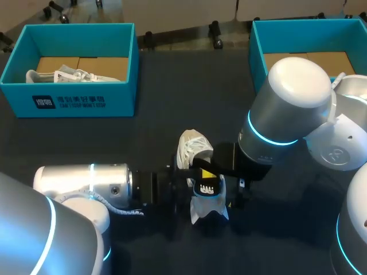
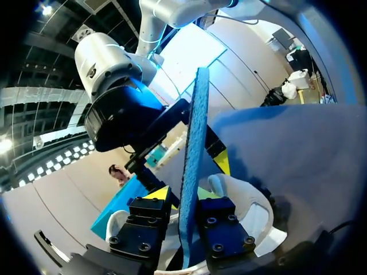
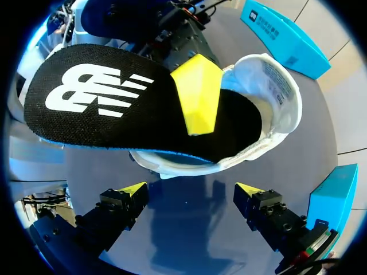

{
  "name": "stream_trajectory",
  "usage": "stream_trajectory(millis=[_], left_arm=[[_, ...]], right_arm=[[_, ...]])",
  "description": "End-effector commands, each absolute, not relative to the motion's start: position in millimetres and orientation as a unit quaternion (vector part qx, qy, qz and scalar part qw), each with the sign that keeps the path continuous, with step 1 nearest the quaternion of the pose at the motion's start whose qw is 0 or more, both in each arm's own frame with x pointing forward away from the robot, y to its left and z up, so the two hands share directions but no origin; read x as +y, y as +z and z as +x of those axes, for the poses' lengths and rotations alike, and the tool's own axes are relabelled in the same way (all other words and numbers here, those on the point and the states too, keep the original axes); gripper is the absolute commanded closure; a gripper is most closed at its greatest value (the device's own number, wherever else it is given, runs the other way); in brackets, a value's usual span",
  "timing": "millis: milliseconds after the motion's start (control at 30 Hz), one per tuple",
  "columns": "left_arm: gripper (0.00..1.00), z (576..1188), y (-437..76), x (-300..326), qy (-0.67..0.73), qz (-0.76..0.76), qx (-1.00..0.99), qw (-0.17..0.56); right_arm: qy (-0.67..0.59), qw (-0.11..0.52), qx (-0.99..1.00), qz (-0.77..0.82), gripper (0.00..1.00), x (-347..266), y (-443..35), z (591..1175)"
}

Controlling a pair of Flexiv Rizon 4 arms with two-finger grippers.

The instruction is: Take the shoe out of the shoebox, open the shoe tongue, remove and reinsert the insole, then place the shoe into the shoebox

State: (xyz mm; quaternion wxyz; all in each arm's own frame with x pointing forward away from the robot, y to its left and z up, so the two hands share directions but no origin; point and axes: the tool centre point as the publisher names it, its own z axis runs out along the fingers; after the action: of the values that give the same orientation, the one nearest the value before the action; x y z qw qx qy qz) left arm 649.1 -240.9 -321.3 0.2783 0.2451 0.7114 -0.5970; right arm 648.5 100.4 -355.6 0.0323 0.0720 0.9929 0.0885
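The white shoe (image 1: 194, 148) lies on the dark table between my two arms. Its black insole (image 1: 208, 188), with a white logo and a blue underside, sticks out of the shoe opening. In the left wrist view the insole (image 2: 192, 137) stands edge-on between the fingers of my left gripper (image 2: 184, 193), with a thin gap on one side, so that gripper is partly open. One left fingertip (image 3: 198, 94) rests on the insole (image 3: 103, 109) where it enters the shoe (image 3: 269, 86). My right gripper (image 3: 192, 195) is wide open beside the shoe, with nothing between its fingers.
A blue shoebox (image 1: 74, 100) at the back left holds another white shoe (image 1: 69, 74). A second blue shoebox (image 1: 256, 48) stands at the back right, partly behind my right arm (image 1: 287, 109). My left arm (image 1: 86, 183) lies low along the front left.
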Motion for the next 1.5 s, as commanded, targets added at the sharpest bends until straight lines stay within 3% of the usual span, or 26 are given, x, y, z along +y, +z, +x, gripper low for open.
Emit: stream_trajectory(millis=[33, 133, 167, 200, 1500], left_arm=[[0.74, 639, -320, -233, -0.598, 0.245, 0.708, 0.286], [0.8, 636, -320, -232, -0.598, 0.248, 0.703, 0.293], [0.87, 635, -320, -233, -0.598, 0.252, 0.7, 0.297], [1.0, 634, -321, -233, -0.598, 0.255, 0.697, 0.304], [1.0, 679, -348, -246, -0.553, 0.26, 0.712, 0.346]], right_arm=[[0.089, 0.032, 0.993, 0.072, 0.0, 100, -357, 648], [0.089, 0.032, 0.993, 0.072, 0.0, 100, -357, 648], [0.089, 0.032, 0.993, 0.072, 0.0, 100, -357, 648], [0.089, 0.032, 0.993, 0.072, 0.0, 100, -357, 648], [0.089, 0.032, 0.993, 0.072, 0.0, 100, -357, 648]])
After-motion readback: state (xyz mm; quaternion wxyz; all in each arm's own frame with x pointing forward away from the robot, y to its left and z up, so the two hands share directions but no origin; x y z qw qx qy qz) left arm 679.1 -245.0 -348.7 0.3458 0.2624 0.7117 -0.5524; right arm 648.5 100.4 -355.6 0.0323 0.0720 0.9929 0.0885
